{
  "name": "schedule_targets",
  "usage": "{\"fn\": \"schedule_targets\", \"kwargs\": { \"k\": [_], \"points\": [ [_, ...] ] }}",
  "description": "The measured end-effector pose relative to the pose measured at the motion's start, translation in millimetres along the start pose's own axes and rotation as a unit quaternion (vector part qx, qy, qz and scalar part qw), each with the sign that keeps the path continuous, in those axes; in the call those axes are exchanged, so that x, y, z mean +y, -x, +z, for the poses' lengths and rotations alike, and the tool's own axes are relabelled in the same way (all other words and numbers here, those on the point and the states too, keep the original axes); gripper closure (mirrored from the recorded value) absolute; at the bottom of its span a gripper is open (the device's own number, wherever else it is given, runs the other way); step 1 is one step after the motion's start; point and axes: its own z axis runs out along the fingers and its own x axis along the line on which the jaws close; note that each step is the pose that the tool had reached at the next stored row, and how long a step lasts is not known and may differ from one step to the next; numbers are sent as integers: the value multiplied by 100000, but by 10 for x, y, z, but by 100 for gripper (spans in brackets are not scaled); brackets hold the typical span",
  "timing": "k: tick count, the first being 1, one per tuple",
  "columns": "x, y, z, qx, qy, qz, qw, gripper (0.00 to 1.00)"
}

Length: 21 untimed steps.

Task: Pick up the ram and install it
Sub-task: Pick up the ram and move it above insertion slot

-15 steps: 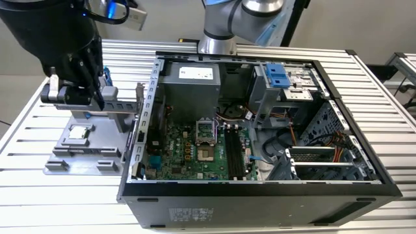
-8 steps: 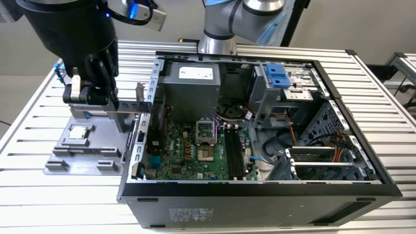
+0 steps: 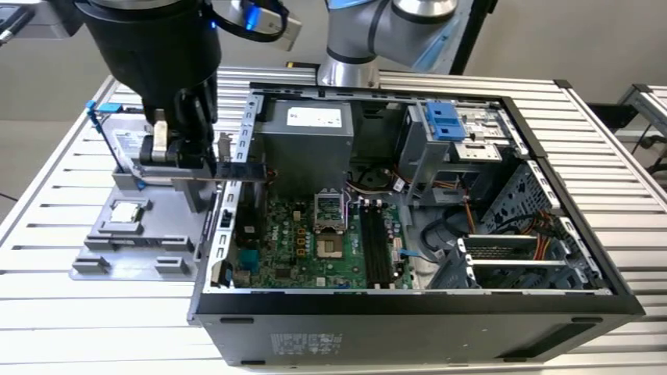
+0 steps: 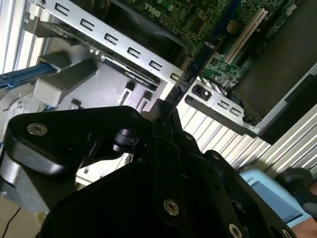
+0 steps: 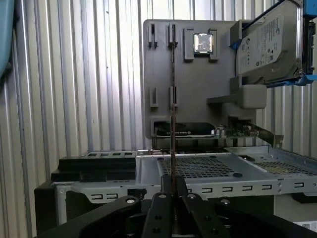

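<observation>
I am pinching the ram (image 5: pixel 173 99) in the gripper (image 5: pixel 173 192), clear of the grey tray (image 5: pixel 198 89). Pickup is looking done, and seating it in the motherboard slots (image 3: pixel 376 242) is remaining.

The ram (image 5: pixel 172 99) meets the first wrist view edge-on, a thin dark line running away from the claw (image 5: pixel 172 179). Its chips and faces cannot be seen, and its near end is buried between the claw's pinching fingers. Beyond the claw and off to one side, the hard drive (image 5: pixel 270 44) is cut by the picture's edge. In the second wrist view the claw's black body covers much of the grey holder (image 4: pixel 64 82) behind it. A pale blue object (image 4: pixel 270 191) beside the claw is blurred and cropped, its kind unclear. In the exterior view the arm (image 3: pixel 156 47) above the claw runs out of the picture, and the claw's tips merge with the dark parts behind them.
</observation>
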Motion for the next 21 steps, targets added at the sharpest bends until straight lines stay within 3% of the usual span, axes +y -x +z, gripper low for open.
{"fn": "schedule_targets", "kwargs": {
  "k": [8, 21],
  "points": [
    [-205, 10, -1, 2, 3, -57, 100000, 100],
    [-592, 29, -2, 4, 10, -140, 100000, 100]
  ]
}}
